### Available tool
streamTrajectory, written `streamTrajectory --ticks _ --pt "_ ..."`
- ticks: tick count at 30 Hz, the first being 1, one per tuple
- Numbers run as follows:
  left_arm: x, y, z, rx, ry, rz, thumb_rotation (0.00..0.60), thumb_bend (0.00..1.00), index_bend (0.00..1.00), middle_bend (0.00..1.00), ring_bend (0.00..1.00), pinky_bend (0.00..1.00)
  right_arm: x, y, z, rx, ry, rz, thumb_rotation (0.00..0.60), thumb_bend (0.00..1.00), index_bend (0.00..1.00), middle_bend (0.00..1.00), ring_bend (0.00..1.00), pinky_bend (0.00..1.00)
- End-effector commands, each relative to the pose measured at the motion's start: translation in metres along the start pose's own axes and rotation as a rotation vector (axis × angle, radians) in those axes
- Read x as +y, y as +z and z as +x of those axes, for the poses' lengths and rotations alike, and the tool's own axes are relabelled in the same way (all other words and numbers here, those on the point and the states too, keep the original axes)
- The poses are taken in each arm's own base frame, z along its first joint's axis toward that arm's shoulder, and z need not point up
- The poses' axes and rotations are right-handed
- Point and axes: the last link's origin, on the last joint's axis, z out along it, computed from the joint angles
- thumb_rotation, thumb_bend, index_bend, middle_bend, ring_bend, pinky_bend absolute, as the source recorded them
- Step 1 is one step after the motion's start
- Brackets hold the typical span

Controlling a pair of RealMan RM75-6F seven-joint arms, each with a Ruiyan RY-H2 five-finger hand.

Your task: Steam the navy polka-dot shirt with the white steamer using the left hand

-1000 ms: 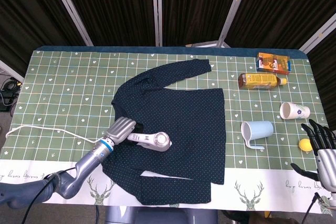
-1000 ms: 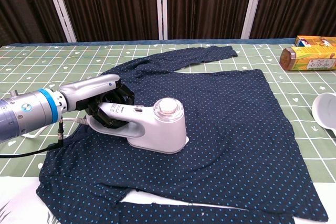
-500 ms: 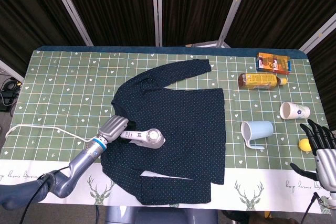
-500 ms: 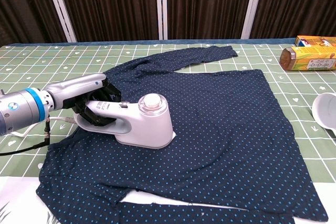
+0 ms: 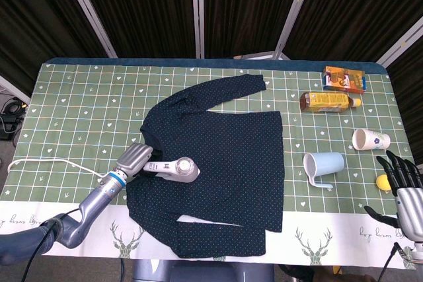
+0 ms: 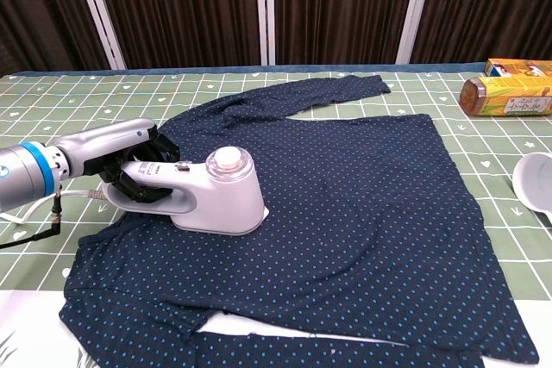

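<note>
Navy polka-dot shirt [image 5: 225, 156] lay flat at the counter's [image 5: 79, 110] centre, one sleeve reaching toward 12 o'clock. The white steamer [image 6: 211, 200] sat on the shirt's 9 o'clock side, its handle wrapped by the left robot hand [image 6: 129, 165], its cord [image 5: 46, 162] trailing off toward 9 o'clock. The right robot hand [image 5: 404, 189] hovered at 4 o'clock, fingers spread and holding nothing, just beside a yellow ball [image 5: 384, 182]. A blue mug [image 5: 324, 164] lay tipped at 3 o'clock.

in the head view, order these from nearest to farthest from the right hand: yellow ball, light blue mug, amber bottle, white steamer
From the right hand:
1. yellow ball, just beside it at the table's right edge
2. light blue mug, on its side, further left
3. amber bottle, lying toward the back
4. white steamer, on the shirt's left part
</note>
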Motion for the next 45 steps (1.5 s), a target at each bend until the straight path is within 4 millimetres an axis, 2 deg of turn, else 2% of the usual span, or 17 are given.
streamTrajectory --ticks 1,18,22,27,34,39,45 --pt "-0.003 -0.001 0.001 0.005 -0.003 0.005 0.600 0.93 1.00 0.88 0.84 1.00 0.000 0.000 0.000 -0.001 0.000 0.001 0.600 0.00 0.00 0.00 0.00 0.00" --pt "-0.021 -0.009 0.012 0.038 -0.020 0.039 0.600 0.93 1.00 0.88 0.84 1.00 -0.002 -0.001 -0.001 -0.001 -0.003 0.005 0.600 0.00 0.00 0.00 0.00 0.00" --pt "-0.021 -0.010 0.022 0.074 -0.041 0.035 0.600 0.93 1.00 0.88 0.84 1.00 -0.002 -0.001 -0.001 -0.003 -0.004 0.006 0.600 0.00 0.00 0.00 0.00 0.00" --pt "-0.027 -0.012 0.044 0.143 -0.073 0.045 0.600 0.93 1.00 0.88 0.84 1.00 -0.002 -0.001 -0.002 -0.004 -0.004 0.007 0.600 0.00 0.00 0.00 0.00 0.00" --pt "-0.057 -0.023 0.067 0.203 -0.085 0.132 0.600 0.93 1.00 0.88 0.84 1.00 -0.004 -0.001 -0.002 -0.007 -0.007 0.012 0.600 0.00 0.00 0.00 0.00 0.00" --pt "-0.088 -0.036 0.067 0.211 -0.110 0.227 0.600 0.92 1.00 0.88 0.84 1.00 -0.006 -0.002 -0.004 -0.011 -0.013 0.020 0.600 0.00 0.00 0.00 0.00 0.00" --pt "-0.112 -0.045 0.063 0.204 -0.137 0.288 0.600 0.88 1.00 0.88 0.84 1.00 -0.009 -0.002 -0.006 -0.017 -0.020 0.025 0.600 0.00 0.00 0.00 0.00 0.00"
